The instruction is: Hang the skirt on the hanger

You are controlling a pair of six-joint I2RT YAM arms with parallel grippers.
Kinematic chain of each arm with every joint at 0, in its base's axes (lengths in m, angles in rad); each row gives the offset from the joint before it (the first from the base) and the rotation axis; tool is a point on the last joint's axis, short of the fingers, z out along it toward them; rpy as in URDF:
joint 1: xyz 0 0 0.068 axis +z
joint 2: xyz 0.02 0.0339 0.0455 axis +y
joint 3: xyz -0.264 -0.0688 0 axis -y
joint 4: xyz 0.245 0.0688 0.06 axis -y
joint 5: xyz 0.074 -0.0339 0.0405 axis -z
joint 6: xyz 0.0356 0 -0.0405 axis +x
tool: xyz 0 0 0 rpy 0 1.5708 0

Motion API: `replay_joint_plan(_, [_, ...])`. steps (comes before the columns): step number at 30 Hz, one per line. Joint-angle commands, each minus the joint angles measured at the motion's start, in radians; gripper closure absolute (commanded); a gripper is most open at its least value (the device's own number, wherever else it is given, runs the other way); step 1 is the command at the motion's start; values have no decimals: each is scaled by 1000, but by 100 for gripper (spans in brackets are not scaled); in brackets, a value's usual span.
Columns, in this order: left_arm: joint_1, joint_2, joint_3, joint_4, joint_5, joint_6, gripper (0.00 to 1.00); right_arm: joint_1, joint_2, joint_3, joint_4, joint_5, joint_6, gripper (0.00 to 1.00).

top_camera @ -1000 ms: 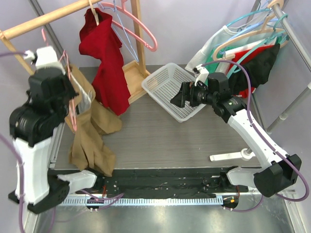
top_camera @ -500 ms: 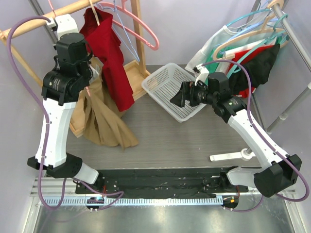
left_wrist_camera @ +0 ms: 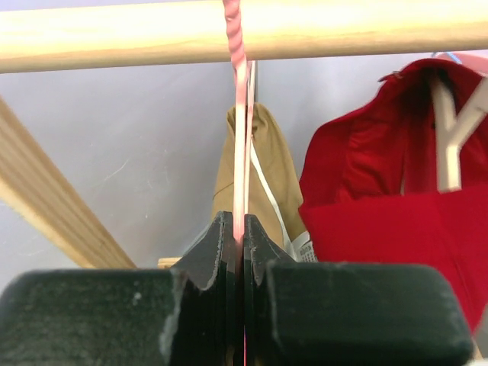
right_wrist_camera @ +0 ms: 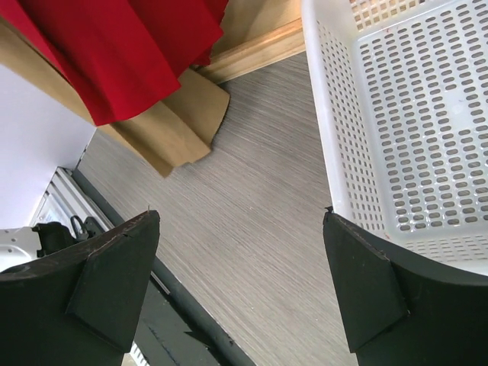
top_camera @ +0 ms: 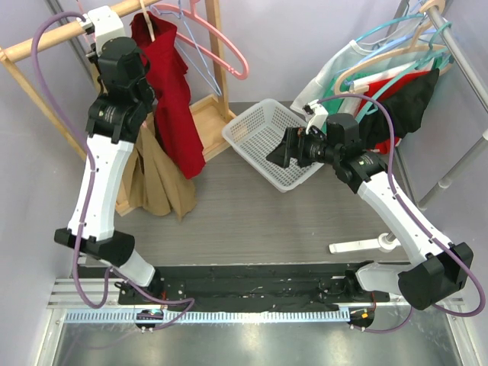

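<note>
We see the left gripper (left_wrist_camera: 242,232) pinched shut on a thin pink hanger (left_wrist_camera: 240,145) just below the wooden rail (left_wrist_camera: 114,34). The hook crosses in front of the rail and is cut off at the top edge, so we can't tell if it's seated. The tan skirt (top_camera: 156,179) hangs under the rail, top hidden behind the left arm. Hem is near the table (top_camera: 252,221); contact unclear. A red garment (top_camera: 171,99) hangs from the rail, just right of the skirt. Well right of the rail, the right gripper (top_camera: 278,156) stands wide w/ nothing in it, by a white basket (top_camera: 263,133). Table is grey wood-grain, walls pale lilac. Other clothes (top_camera: 396,91) hang far right of the rail, partly cut off.
</note>
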Motion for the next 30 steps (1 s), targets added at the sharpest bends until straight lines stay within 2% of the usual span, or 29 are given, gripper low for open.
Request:
replay_joint_plan(1, [70,54,102,145,42,-50,100,3,-21,27,47,-19,27,8])
replay_joint_plan(5, [134,131,149,13,161,-151,100,5,-26,18,48,-9,42,8])
replay_joint_plan(15, [147,54,-130,-36,319,-276,100,3,-24,6,50,10,53,8])
replay_joint_plan(16, [147,47,-141,-45,326,-285,97,3,-21,4,50,10,51,8])
replay_joint_plan(18, [147,31,-135,-73,339,-290,63,5,-15,7,48,14,53,7])
replay_joint_plan(19, [147,24,-120,-122,358,-297,30,3,-14,10,47,21,53,6])
replay_joint_plan(22, [147,-24,-45,-232,416,-322,1,5,-18,24,38,57,51,0])
replay_joint_plan(26, [147,-147,-48,-303,479,-334,0,3,-33,41,22,108,35,0])
replay_joint_plan(30, [147,-278,-129,-383,526,-371,0,5,-55,43,8,162,15,0])
